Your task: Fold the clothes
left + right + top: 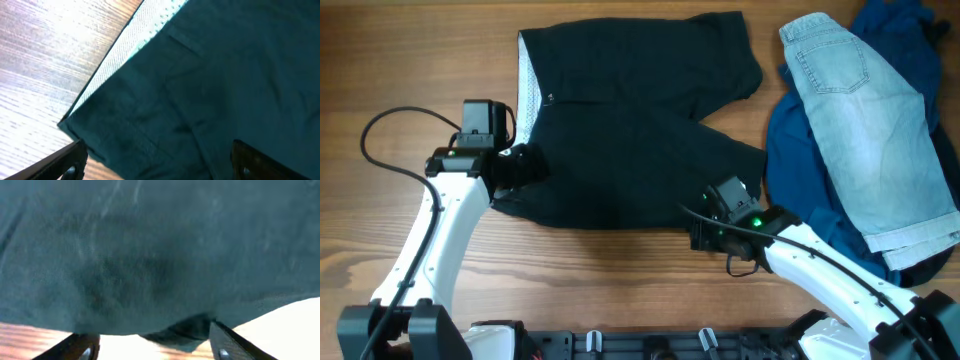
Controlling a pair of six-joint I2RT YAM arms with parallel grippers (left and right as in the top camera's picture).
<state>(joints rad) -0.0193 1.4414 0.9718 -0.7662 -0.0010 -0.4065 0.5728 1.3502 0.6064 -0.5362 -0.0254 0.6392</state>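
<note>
Black shorts (630,130) lie spread in the middle of the wooden table (610,275), with the white waistband lining (527,80) showing at the left. My left gripper (528,166) is at the shorts' lower left edge. In the left wrist view its fingers (160,165) are wide open, with the dark cloth (225,75) under and between them. My right gripper (716,206) is at the shorts' lower right corner. In the right wrist view its fingers (155,349) are open, with the hem of the cloth (150,245) between them.
A pile of clothes lies at the right: light denim shorts (870,120) on top of a dark blue garment (800,170). The arm bases (650,345) stand along the front edge. A black cable (380,130) loops at the left.
</note>
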